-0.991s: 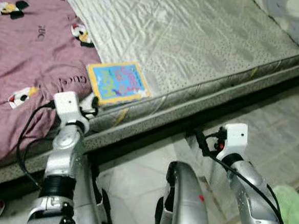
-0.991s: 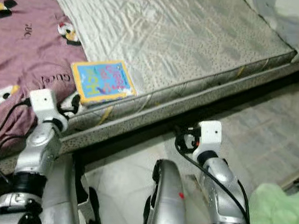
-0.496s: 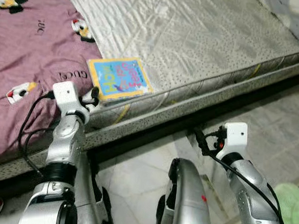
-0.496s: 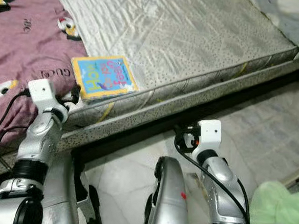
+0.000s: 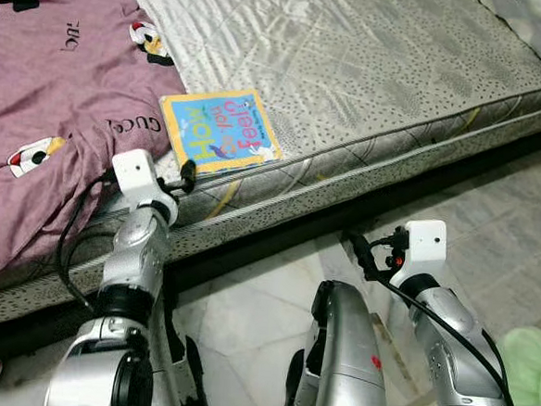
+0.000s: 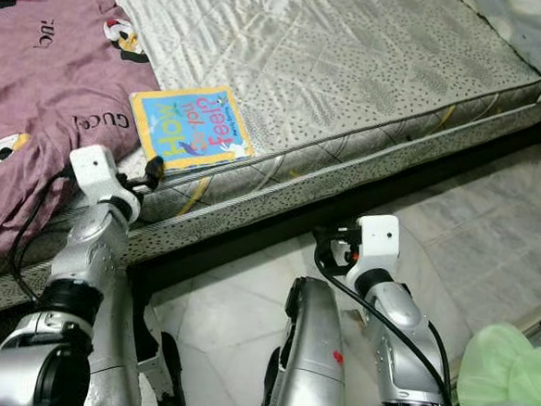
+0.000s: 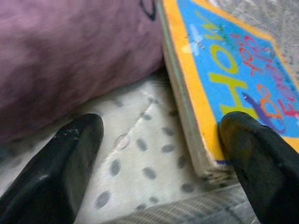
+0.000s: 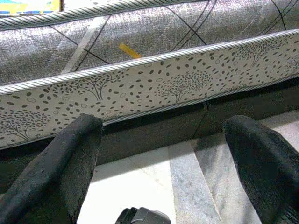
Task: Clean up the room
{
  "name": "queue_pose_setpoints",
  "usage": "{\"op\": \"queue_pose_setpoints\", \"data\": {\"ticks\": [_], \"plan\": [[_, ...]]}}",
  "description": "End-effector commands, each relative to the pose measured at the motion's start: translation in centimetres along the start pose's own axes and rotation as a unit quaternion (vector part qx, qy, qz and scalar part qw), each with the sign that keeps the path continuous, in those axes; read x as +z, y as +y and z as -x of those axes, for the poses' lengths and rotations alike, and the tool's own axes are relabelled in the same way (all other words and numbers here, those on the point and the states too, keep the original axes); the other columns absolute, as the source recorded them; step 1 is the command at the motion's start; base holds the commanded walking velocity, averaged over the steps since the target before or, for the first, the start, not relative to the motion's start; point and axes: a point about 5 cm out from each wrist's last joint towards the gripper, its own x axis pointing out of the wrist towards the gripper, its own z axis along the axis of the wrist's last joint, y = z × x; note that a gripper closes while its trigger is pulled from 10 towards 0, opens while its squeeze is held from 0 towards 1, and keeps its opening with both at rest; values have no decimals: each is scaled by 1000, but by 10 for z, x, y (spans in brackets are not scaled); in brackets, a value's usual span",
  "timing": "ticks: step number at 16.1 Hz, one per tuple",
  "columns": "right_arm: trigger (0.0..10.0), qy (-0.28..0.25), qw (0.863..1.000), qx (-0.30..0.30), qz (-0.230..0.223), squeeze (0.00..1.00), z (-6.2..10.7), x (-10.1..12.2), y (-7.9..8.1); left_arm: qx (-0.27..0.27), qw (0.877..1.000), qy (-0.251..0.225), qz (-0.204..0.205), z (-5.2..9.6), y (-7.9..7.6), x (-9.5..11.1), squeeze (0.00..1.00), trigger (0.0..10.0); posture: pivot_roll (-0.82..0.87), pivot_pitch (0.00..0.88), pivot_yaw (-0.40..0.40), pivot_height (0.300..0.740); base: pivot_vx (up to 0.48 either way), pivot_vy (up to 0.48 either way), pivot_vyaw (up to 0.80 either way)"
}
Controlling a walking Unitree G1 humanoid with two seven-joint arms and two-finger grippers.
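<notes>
**Left gripper reaches book corner**

The left gripper [image 7: 154, 163] has advanced to the picture book [image 5: 218, 131], which lies at the mattress [image 5: 373, 62] edge beside the purple blanket [image 5: 47, 85]. Its fingers [image 7: 56, 158] are spread, one touching the book's near corner, nothing grasped. The right gripper [image 8: 163, 154] hangs released over the floor [image 5: 245, 303]. Judgement: pickup is imminent.

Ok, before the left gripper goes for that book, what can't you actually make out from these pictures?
- Book: the head views show its cover; its underside lies against the mattress, and the left wrist view cuts off its far part.
- Left gripper: whether the fingertip on the book's corner really touches it is unclear from this angle.
- Green thing: cut off by the picture's corner; I cannot tell what it is.
- Under the bed: black shadow in the right wrist view.
</notes>
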Motion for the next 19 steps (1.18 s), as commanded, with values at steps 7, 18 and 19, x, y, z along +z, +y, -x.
{"op": "queue_pose_setpoints", "data": {"ticks": [7, 18, 19], "plan": [[10000, 7, 1000, -13, 3, 0, 4, -3, -4, -34, 999, -15, 5, -4, -16, 4, 0, 10000, -154, 204, -60, 485, 0, 0, 0], [10000, -22, 992, 114, -50, 0, 12, 20, 23, -113, 979, 53, 163, -22, -31, 1, 0, 10000, -222, 199, -39, 485, 0, 0, 0], [10000, -23, 992, 111, -48, 0, 13, 20, 22, -113, 977, 52, 173, -22, -30, 2, 0, 0, -225, 200, -38, 485, 0, 0, 0]]}}
